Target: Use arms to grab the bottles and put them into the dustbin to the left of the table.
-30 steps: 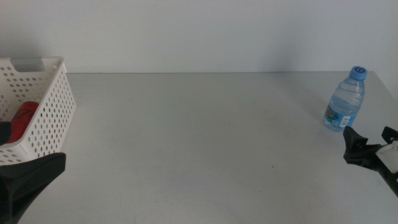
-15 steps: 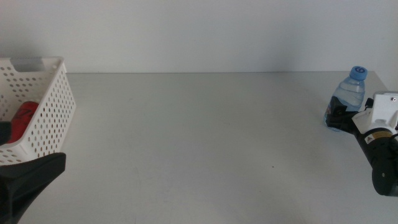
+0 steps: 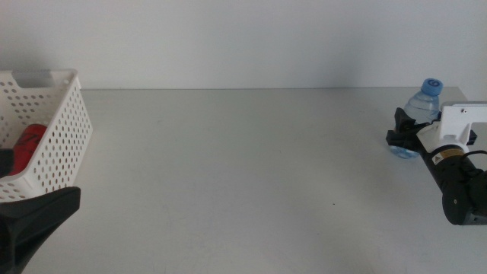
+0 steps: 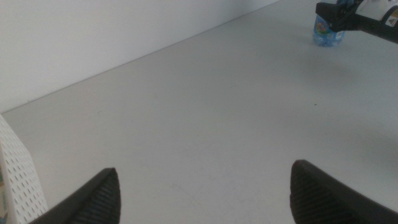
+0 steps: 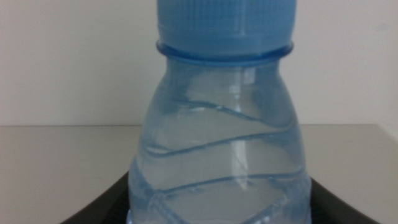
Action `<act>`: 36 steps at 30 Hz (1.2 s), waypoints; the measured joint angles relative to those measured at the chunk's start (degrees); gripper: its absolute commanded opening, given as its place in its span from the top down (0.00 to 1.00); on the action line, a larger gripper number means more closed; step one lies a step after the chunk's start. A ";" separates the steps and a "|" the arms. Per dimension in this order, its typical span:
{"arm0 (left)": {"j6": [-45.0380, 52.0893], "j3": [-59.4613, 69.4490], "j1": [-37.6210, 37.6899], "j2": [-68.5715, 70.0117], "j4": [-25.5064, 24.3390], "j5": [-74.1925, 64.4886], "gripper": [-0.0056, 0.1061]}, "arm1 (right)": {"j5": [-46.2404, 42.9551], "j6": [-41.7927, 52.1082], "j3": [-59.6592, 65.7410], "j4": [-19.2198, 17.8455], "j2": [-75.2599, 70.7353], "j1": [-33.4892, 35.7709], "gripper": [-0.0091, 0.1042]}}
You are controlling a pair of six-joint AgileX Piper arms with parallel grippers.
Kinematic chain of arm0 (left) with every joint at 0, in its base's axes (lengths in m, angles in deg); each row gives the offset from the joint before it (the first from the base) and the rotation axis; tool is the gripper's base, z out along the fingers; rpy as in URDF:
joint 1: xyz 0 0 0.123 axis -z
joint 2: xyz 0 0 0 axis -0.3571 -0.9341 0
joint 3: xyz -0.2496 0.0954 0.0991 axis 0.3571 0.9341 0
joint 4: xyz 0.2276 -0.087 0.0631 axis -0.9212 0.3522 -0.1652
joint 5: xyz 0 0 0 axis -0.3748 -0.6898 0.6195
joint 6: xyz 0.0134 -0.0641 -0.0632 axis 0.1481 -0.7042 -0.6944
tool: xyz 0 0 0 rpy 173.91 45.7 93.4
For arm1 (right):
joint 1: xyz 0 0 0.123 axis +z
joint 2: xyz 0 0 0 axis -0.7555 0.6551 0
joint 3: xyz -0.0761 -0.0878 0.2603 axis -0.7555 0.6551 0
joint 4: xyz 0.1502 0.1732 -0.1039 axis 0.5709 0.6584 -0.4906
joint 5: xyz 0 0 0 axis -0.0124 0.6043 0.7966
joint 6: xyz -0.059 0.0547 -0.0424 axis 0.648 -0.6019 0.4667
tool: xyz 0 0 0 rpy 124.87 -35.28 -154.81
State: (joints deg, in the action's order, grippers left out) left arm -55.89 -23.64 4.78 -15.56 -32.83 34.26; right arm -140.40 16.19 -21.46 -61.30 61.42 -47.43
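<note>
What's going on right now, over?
Right gripper around water bottle, grip unconfirmed. Left gripper open, waiting near bin. Red can binned. Path clear.

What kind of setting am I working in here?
Probably a bare lab test bench: a plain pale table against a blank wall, a white perforated dustbin at its left, one water bottle standing between the right gripper's jaws.

Black right arm (image 3: 460,194) carries a white wrist block and wedge-shaped end effector (image 3: 402,131).
</note>
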 measured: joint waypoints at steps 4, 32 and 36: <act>0.00 0.00 0.00 0.00 0.00 0.00 0.11 | 2.53 -6.04 -2.24 -8.36 -0.44 2.85 0.93; 0.00 0.00 0.00 0.00 0.00 0.00 0.11 | 19.84 -20.26 -32.63 -33.21 10.78 30.85 0.88; 0.00 0.00 0.00 0.00 0.00 0.00 0.11 | 20.16 -20.31 -32.74 -33.07 10.78 30.85 0.70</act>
State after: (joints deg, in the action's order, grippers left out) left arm -55.89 -23.64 4.78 -15.56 -32.83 34.26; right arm -120.24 -4.11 -54.21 -94.37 72.20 -16.58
